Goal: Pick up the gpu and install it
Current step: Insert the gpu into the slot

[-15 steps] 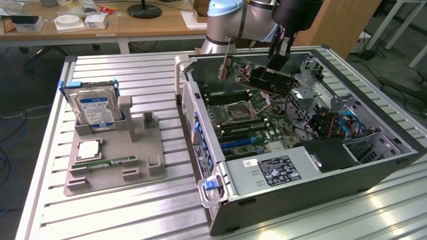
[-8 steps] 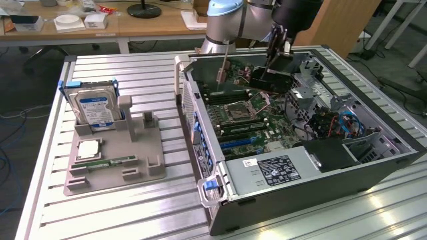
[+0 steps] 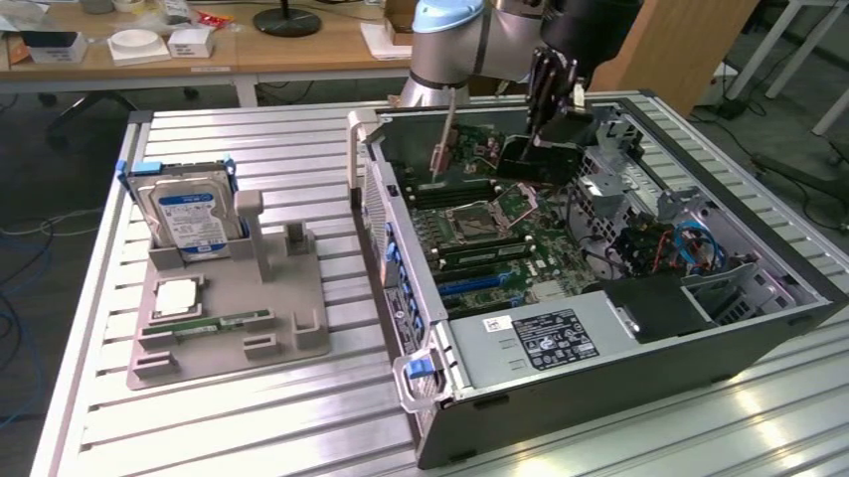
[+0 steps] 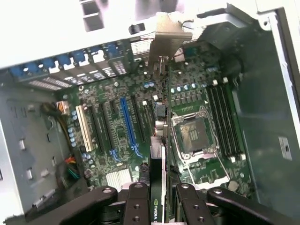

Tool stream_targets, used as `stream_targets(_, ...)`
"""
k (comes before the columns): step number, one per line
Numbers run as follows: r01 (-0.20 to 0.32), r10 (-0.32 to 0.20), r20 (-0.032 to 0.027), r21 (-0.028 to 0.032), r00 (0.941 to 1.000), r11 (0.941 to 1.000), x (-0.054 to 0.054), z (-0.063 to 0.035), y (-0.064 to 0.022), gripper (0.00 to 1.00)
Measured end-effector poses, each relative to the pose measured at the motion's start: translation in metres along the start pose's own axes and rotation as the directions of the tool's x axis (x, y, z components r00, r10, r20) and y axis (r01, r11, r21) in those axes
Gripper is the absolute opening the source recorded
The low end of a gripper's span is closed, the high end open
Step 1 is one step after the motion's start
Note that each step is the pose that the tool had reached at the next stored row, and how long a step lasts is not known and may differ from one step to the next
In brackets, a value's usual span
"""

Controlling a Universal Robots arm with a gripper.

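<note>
**Graphics card held on edge over the open tower**

On the left of the slatted aluminium table (image 3: 239,417) sits a grey moulded parts holder (image 3: 285,333). A silver hard drive with a blue-white label (image 3: 190,217) stands in it, and a slim green memory stick (image 3: 213,323) lies flat.

Just to the right lies the dark, open computer case (image 3: 637,353), its green motherboard (image 3: 511,253) facing up. Over the board's far end, the arm's black linked-finger gripper (image 4: 158,204) pinches the gpu (image 4: 157,171). This is a thin black card held on edge, with one finger pressed to each face. Its pale metal bracket (image 4: 165,40) points at the case's slotted rear wall (image 4: 56,70).

The card looks to me to be hanging above the board, not seated. It runs along the black slots between the long blue slot (image 4: 127,122) and the square metal CPU socket (image 4: 192,136). I cannot tell which slot it is lined up with.

To do this step well, I'd say the card must stay upright and parallel to its slot. The bracket should meet the rear opening squarely, and the descent should be straight.

Room is tight sideways, with the socket just beside the card and the rear wall close at the bracket end. Overhead is open. The blue cables (image 3: 690,243) sit well apart, toward the exterior view's right. Wooden desks (image 3: 305,50) stand farthest back.
</note>
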State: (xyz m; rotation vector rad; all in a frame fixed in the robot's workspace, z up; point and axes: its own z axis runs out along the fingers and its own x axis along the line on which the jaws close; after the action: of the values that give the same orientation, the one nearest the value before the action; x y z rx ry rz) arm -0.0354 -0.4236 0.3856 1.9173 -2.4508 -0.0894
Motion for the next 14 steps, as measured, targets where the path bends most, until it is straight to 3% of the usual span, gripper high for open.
stream_targets(4,0.072,-0.072,-0.0045,-0.0011,0.9974,0.9974,0.0,0.0011,-0.0001,0.26)
stream_targets(8,0.139,-0.139,-0.0088,-0.0024,0.9902,0.9902,0.0,0.007,-0.0005,0.26)
stream_targets(10,0.144,-0.144,-0.0107,-0.0026,0.9896,0.9896,0.0,0.0083,-0.0006,0.26)
stream_targets(14,0.146,-0.146,-0.0123,-0.0088,0.9893,0.9893,0.0,0.0134,-0.001,0.26)
